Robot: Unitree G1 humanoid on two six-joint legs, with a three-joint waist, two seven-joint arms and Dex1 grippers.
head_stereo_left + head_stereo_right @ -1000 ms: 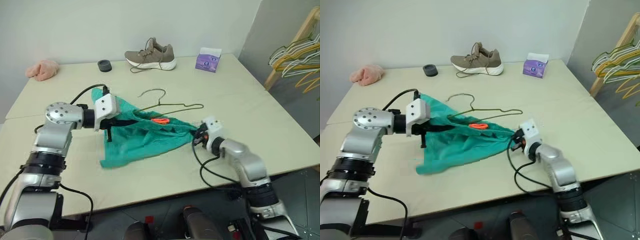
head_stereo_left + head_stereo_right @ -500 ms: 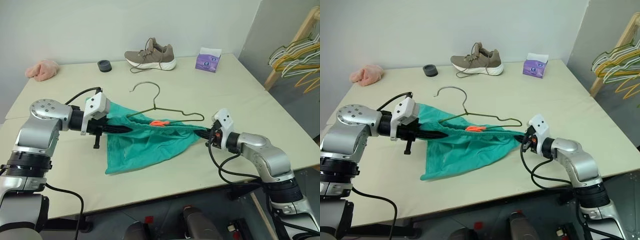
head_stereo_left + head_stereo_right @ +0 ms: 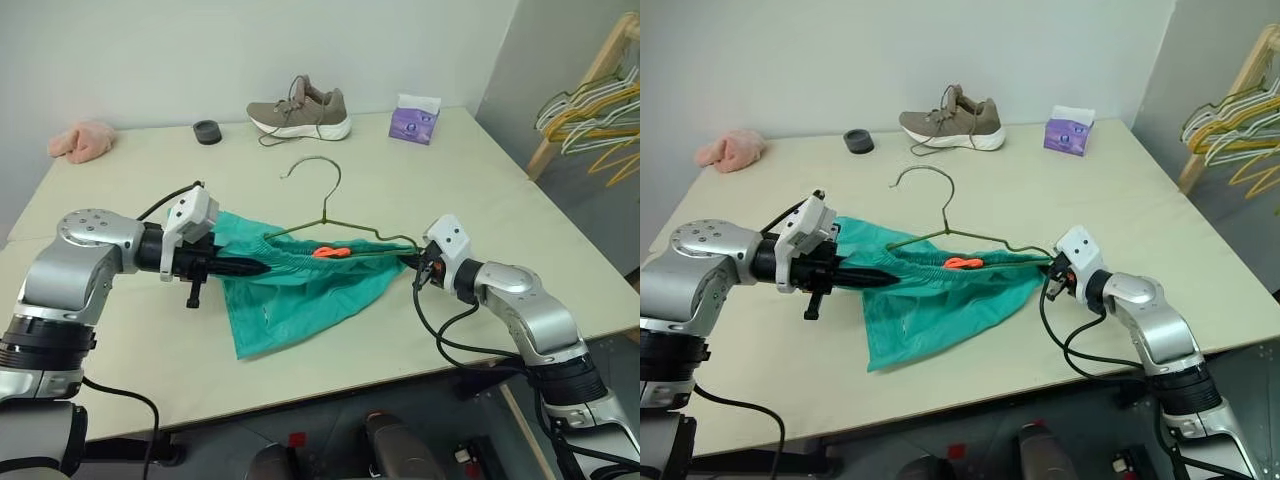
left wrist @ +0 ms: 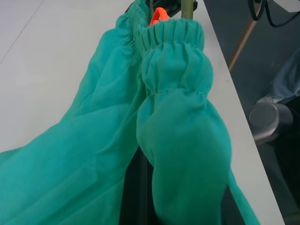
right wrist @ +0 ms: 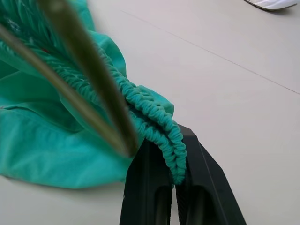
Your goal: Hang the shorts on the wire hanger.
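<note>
Counter point(image 3: 520, 230), pale and smooth, carries it all. Shorts point(image 3: 300, 290), soft teal cloth, now hang stretched between my tools, lifted higher than a second ago; the waistband is taut. My left tool point(image 3: 262, 266) and right tool point(image 3: 410, 261) stay clenched on its ends. Hanger point(image 3: 330, 215), thin wire, has risen along the waistband, so hanging looks close.

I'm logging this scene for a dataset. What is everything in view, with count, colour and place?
shorts: one, teal-green, stretched between both pincers above the table's front middle
wire hanger: one, dark olive, at the waistband, hook rising behind
shoe: one, taupe, table's back edge
round object: one, dark, left of the shoe
tissue box: one, purple, back right
cloth: one, pink, back left
table: one, cream
hangers: several, yellow, white, green, far-right rack
left pincer: shut on shorts
right pincer: shut on shorts
</note>
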